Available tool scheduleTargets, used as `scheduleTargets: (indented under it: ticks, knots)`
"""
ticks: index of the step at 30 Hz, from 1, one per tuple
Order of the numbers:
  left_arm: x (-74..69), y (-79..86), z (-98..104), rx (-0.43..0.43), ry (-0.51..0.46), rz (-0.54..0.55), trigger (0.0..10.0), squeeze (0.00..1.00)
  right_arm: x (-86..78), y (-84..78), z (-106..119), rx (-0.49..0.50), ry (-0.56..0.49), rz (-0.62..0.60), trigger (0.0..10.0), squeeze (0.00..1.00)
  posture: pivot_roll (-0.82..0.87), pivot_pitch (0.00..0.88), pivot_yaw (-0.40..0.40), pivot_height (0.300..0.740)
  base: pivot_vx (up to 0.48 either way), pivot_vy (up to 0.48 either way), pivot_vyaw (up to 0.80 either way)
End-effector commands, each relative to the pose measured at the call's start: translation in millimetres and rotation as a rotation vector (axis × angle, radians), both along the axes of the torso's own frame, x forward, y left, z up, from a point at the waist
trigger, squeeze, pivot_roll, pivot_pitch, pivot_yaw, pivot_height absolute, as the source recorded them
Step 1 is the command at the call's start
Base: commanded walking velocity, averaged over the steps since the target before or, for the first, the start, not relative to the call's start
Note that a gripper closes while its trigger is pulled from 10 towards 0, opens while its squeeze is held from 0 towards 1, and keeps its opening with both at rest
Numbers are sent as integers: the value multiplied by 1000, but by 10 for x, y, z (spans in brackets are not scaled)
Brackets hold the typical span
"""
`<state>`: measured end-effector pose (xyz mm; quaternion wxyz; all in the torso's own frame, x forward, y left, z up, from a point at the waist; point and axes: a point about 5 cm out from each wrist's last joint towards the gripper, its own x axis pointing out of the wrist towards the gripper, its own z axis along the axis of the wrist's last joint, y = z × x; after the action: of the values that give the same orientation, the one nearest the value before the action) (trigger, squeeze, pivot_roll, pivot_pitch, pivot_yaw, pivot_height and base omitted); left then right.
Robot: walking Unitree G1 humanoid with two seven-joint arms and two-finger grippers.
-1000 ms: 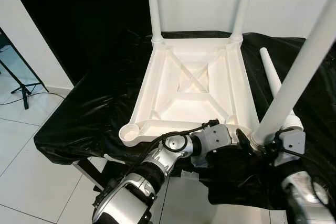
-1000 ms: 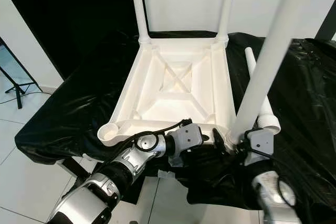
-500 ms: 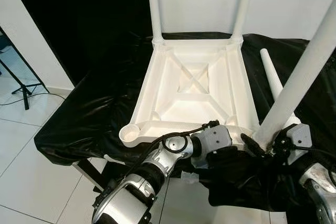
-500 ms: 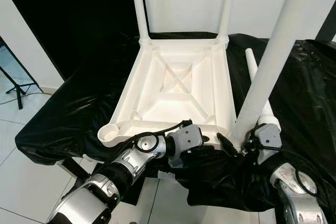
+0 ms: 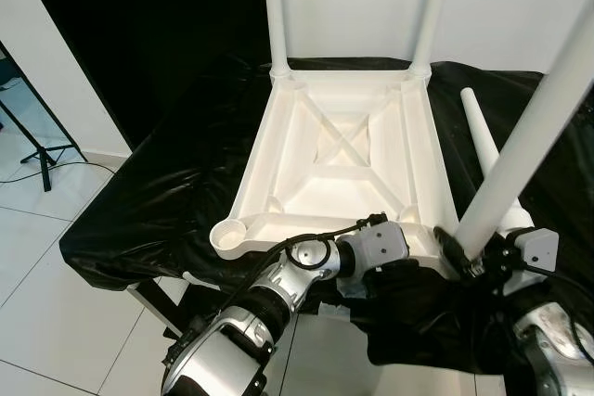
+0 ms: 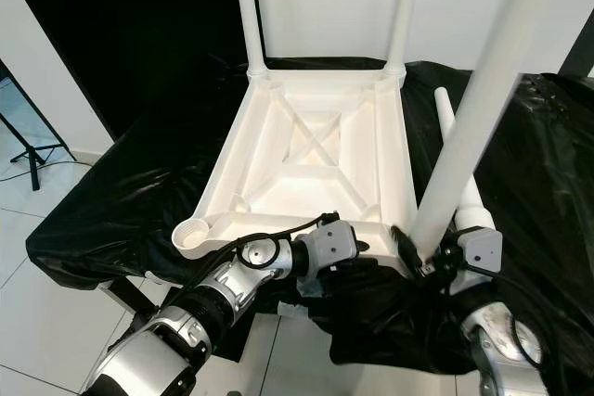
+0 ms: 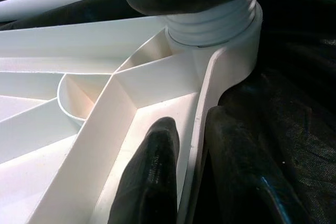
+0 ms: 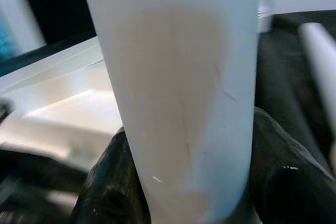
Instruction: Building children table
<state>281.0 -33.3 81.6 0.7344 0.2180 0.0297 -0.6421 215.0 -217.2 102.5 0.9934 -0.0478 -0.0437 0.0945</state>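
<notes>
While spread over most of the frame, black sheet (image 5: pixel 158 201) under upturned white tabletop (image 5: pixel 339 159), centre. Two legs (image 5: pixel 276 11) upright in far corners, upper middle. Third leg (image 5: pixel 529 136) slanting from upper right down to near right corner socket, pinched low down between fingers of right gripper (image 5: pixel 464 255). Loose leg (image 5: pixel 483 141) flat on sheet, right of tabletop. Left gripper (image 7: pixel 184 182) at lower centre, clamped on tabletop's near rim, one finger (image 7: pixel 152 177) inside, other outside. Empty socket (image 5: pixel 228 234) at near left corner.

A black plastic sheet (image 5: pixel 167 201) covers the bench, bearing the upturned white tabletop (image 5: pixel 343 159) and a loose leg (image 5: pixel 480 136).
</notes>
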Motion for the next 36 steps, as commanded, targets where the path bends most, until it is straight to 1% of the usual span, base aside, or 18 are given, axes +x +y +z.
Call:
scheduleTargets:
  ticks: [1,2,3,5,7,9,17,18,19,21,22,23,25,27,29,30,32,36]
  knots:
    - [-115,135,-329,122,113,15,10000,0,-85,39,-194,-8,77,-130,0,0,61,0,27,740,0,0,0]
    - [-115,135,-329,122,113,15,10000,0,-85,39,-194,-8,77,-130,0,0,61,0,27,740,0,0,0]
    - [-114,136,-329,120,113,17,10000,0,-115,60,-203,10,65,-227,0,0,62,0,28,740,0,0,0]
    - [-115,138,-330,120,114,17,10000,0,-129,83,-210,19,62,-280,0,0,59,0,30,740,0,0,0]
    - [-115,138,-330,120,114,17,10000,0,-129,83,-210,19,62,-280,0,0,59,0,30,740,0,0,0]
    - [-115,137,-328,122,112,13,10000,0,-82,55,-183,42,53,-347,0,0,56,0,32,740,0,0,0]
    - [-112,128,-319,119,110,14,10000,0,-58,91,-176,61,52,-370,0,0,60,0,29,740,0,0,0]
    - [-118,132,-326,119,112,13,10000,0,-51,107,-176,56,54,-358,7725,0,60,0,29,740,0,0,0]
    - [-123,134,-333,120,113,13,10000,0,-40,130,-172,52,54,-337,10000,0,54,0,33,740,0,0,0]
    - [-126,136,-337,121,114,12,10000,0,-33,147,-169,50,54,-321,10000,0,54,0,33,740,0,0,0]
    - [-126,133,-337,122,114,11,10000,0,-22,163,-154,47,50,-279,10000,1000,50,0,38,740,0,0,0]
    - [-126,133,-337,122,114,11,10000,0,-22,163,-154,47,50,-279,10000,1000,50,0,38,740,0,0,0]
    - [-122,125,-332,124,113,9,10000,0,4,146,-121,42,52,-172,10000,1000,43,0,42,740,0,0,0]
    - [-122,125,-332,124,113,9,10000,0,4,146,-121,42,52,-172,10000,1000,43,0,42,740,0,0,0]
    - [-121,119,-329,125,112,7,10000,0,22,110,-81,6,47,-77,10000,1000,39,0,43,740,0,0,0]
    - [-120,116,-328,126,111,5,10000,0,34,59,-31,-41,29,-9,10000,0,37,0,44,740,0,0,0]
    - [-119,111,-326,127,111,3,10000,0,69,-51,51,-108,12,91,10000,0,36,0,44,740,0,0,0]
    - [-118,110,-326,129,110,3,10000,0,100,-120,109,-166,8,165,10000,0,36,0,45,740,0,0,0]
